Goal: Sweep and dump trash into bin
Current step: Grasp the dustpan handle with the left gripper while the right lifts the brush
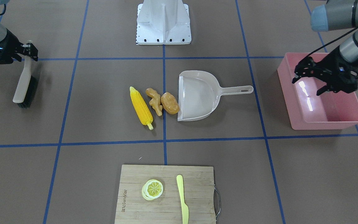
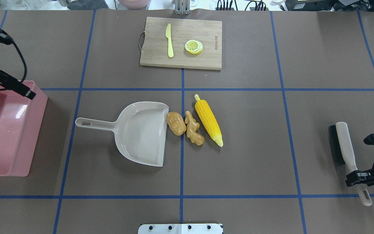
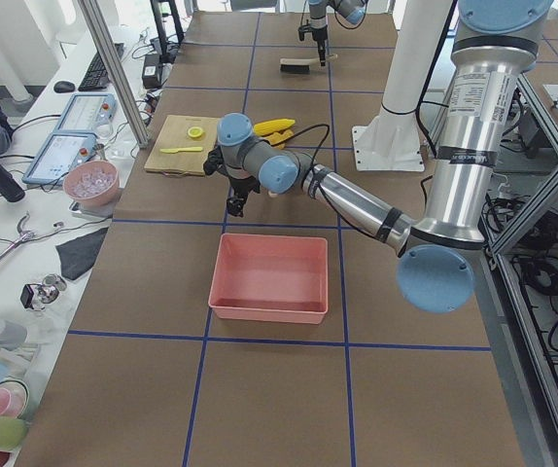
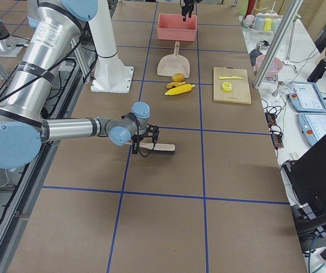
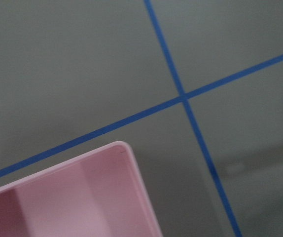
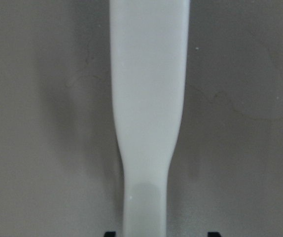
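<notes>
Centre: trash [image 1: 153,99] beside dustpan [image 1: 197,96]. My left tool [image 1: 306,87] hangs released over bin [image 1: 328,124], right edge; right tool [image 1: 31,51], upper left, released astride brush handle [image 1: 26,68].

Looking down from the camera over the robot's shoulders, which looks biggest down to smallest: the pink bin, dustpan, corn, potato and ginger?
1. pink bin (partly cut off by the picture's edge, still biggest)
2. dustpan
3. corn
4. potato and ginger: too alike to rank.
</notes>
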{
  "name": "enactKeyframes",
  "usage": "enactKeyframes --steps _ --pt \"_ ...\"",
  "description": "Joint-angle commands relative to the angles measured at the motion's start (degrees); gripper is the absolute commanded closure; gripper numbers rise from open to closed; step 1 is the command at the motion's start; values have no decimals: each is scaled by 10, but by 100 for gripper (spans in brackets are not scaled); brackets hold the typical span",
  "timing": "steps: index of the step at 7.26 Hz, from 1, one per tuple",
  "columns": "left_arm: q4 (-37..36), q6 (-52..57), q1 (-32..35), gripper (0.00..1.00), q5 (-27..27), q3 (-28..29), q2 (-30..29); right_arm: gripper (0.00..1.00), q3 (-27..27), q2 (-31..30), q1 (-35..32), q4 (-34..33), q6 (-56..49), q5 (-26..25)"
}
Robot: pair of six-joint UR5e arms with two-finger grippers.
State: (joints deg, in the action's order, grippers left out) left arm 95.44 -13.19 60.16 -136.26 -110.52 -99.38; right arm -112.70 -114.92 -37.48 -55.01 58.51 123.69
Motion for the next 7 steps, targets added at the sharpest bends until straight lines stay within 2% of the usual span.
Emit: enactKeyframes --steps 1,2,3,5,7 --pt "17 56 -77 1 32 -39 -13 69 -3 2 0 0 0 -1" --pt "57 121 -119 1 95 -28 -29 78 -5 2 0 0 0 -3" --pt "96 147 -145 1 156 -29 -26 100 -8 2 -14 0 0 -11" --pt "112 155 -180 1 247 -54 -25 100 -33 2 -41 -4 1 -3" --pt "107 166 -207 1 247 -66 -5 100 -39 15 -73 -11 -23 -2"
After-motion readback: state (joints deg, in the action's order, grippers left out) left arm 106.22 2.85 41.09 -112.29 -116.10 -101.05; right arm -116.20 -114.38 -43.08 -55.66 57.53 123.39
